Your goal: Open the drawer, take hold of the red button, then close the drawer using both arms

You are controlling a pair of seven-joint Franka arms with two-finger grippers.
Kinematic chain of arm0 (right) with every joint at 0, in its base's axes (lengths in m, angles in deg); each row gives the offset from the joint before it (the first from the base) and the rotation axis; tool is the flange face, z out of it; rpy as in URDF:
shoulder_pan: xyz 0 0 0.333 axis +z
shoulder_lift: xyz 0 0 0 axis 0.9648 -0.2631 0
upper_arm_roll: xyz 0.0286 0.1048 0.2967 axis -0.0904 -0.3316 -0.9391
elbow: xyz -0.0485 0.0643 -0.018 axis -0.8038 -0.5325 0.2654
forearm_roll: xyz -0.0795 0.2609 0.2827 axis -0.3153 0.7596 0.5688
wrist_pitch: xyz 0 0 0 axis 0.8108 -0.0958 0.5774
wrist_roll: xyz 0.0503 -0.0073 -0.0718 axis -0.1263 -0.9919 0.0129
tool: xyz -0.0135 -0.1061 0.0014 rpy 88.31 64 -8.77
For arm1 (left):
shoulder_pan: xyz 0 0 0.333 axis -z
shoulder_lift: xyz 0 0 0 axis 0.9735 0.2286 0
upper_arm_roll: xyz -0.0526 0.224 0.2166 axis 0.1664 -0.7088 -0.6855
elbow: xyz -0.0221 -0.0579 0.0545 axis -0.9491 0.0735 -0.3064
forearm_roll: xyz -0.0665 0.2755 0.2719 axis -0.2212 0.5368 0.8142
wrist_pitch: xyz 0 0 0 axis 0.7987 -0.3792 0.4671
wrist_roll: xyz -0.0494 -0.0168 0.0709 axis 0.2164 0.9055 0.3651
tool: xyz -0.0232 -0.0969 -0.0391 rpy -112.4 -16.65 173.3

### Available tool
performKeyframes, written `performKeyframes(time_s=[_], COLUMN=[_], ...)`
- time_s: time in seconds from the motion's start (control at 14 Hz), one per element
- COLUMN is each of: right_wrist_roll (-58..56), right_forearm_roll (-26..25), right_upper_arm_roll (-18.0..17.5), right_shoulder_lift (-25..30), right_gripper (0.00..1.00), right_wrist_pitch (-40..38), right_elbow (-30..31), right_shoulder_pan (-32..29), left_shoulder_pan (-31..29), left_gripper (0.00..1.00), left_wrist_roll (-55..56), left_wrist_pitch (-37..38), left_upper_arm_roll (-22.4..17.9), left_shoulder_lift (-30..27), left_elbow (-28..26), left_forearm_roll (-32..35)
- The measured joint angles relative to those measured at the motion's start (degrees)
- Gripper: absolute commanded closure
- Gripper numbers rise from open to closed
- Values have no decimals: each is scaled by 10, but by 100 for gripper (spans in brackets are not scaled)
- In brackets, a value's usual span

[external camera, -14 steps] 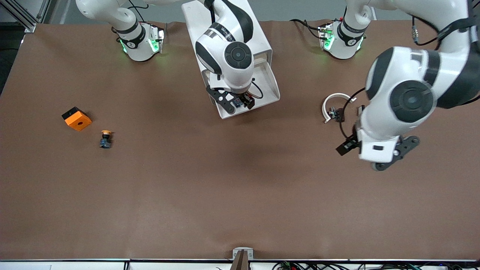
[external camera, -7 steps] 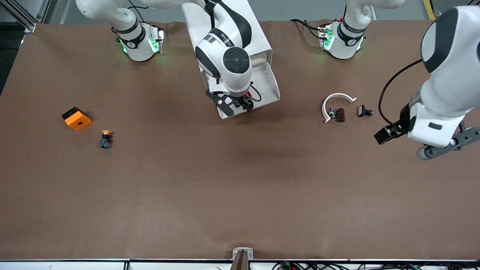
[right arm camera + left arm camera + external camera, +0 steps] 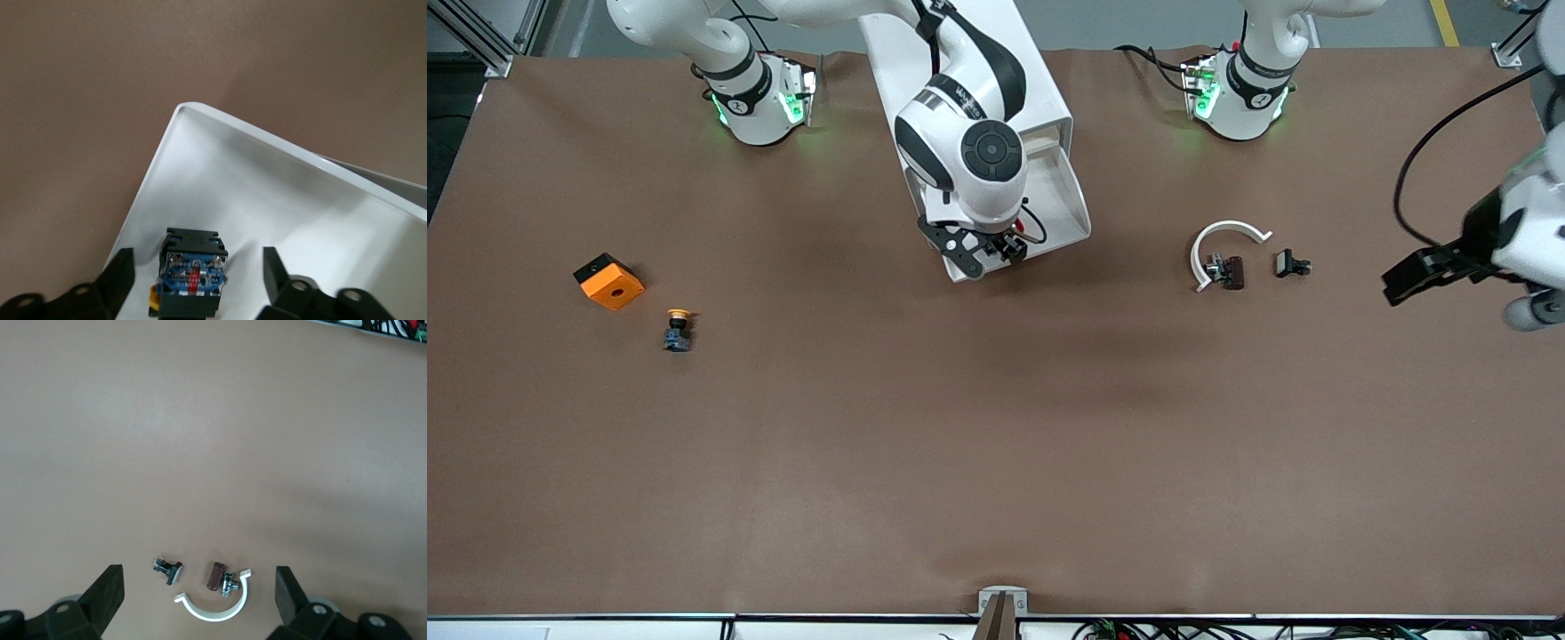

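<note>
The drawer stands pulled out of the white cabinet. My right gripper is over the drawer's front corner, open, with a finger on each side of the button. The button lies in the drawer with its dark blue-black body showing; its cap is hidden. In the front view the button is hidden under the right hand. My left gripper is open and empty, up over the table near the left arm's end. In the left wrist view the left gripper has only small parts below it.
A white half ring, a brown piece and a small black clip lie between the drawer and the left gripper; the half ring and the clip also show in the left wrist view. An orange cube and a yellow-orange-capped button lie toward the right arm's end.
My left arm has swung away from the small parts toward its end of the table. My right gripper has stayed over the drawer's front corner, shifting only slightly.
</note>
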Motion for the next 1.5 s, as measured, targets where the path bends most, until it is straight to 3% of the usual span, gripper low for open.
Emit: performKeyframes(time_s=[0.07,0.21,0.43,0.57,0.86,1.21,1.5], right_wrist_roll=[-8,-43,-63,-64,-64,-141,-334], right_forearm_roll=[0,0,0,0,13,29,35], right_upper_arm_roll=[0,0,0,0,4,9,13], right_shoulder_lift=[-2,-3,-2,-2,-2,2,15], right_gripper=[82,93,95,95,95,94,93], right_wrist_pitch=[2,7,5,5,-11,-166,-264], right_elbow=[0,-1,-1,-2,-21,-110,-158], right_shoulder_pan=[0,0,0,0,-4,-65,-147], left_shoulder_pan=[-16,-40,-79,-94,-95,-95,-95], left_gripper=[0,0,0,0,0,0,0], left_wrist_roll=[-21,-60,-97,-97,-101,-108,-108], left_wrist_pitch=[-6,-35,-54,-54,-54,-50,-50], left_upper_arm_roll=[3,6,34,56,60,65,76], left_shoulder_lift=[-13,-48,-90,-105,-110,-112,-111], left_elbow=[-16,-66,-122,-133,-138,-138,-144], left_forearm_roll=[-3,-5,-7,-7,-7,-7,-7])
